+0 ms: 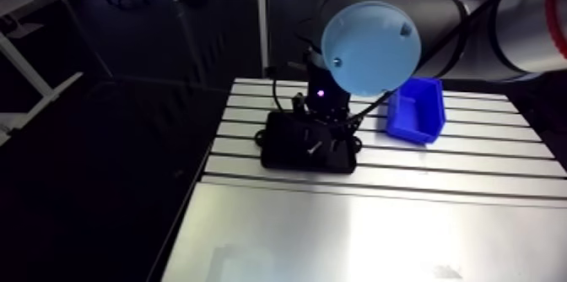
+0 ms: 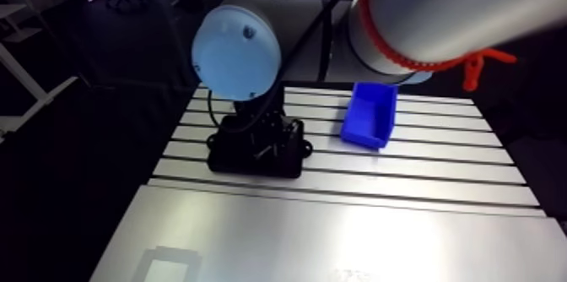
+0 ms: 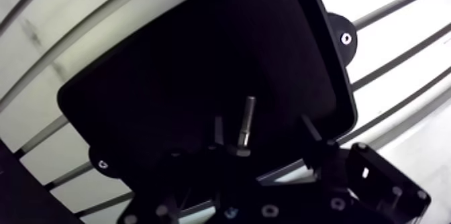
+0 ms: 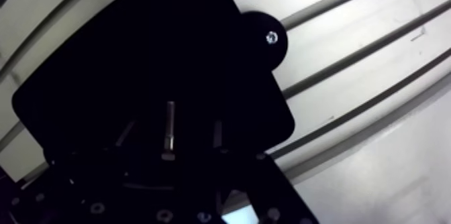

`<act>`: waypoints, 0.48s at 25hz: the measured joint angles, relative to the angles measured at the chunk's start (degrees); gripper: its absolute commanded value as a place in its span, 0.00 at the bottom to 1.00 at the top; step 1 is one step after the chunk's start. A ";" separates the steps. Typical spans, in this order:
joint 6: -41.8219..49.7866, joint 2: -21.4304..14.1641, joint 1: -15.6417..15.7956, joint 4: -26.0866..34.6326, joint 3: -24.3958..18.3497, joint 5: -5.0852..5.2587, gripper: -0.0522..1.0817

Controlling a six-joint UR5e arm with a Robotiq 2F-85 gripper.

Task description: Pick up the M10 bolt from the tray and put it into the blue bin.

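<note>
The M10 bolt (image 3: 245, 125), a grey steel bolt with a hex head, lies on the floor of the black tray (image 3: 188, 72). My gripper (image 3: 263, 131) hangs low over the tray and is open. Its two dark fingers (image 3: 218, 130) stand apart, with the bolt lying between them and nearer to one finger, touching neither. In the arm view the wrist comes down onto the tray (image 1: 283, 157) in the left part of the slotted table. The blue bin (image 1: 416, 110) stands to the right of the tray.
The tray has round mounting tabs (image 3: 341, 37) at its edges and sits across the table's slots (image 1: 472, 154). A smooth metal plate (image 1: 363, 235) covers the table's near part. The table's left edge (image 1: 196, 192) drops off into the dark.
</note>
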 measured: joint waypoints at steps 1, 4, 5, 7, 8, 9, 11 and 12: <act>0.00 0.06 0.02 -0.02 0.02 0.00 0.40; 0.00 0.19 0.05 -0.05 0.16 0.00 0.41; -0.01 0.21 0.05 -0.06 0.20 0.00 0.41; -0.03 0.26 0.07 -0.07 0.25 0.00 0.41; -0.05 0.28 0.07 -0.07 0.26 0.00 0.42; -0.06 0.30 0.07 -0.07 0.27 0.00 0.42; -0.08 0.33 0.08 -0.08 0.32 0.00 0.43; -0.08 0.37 0.08 -0.08 0.34 0.00 0.43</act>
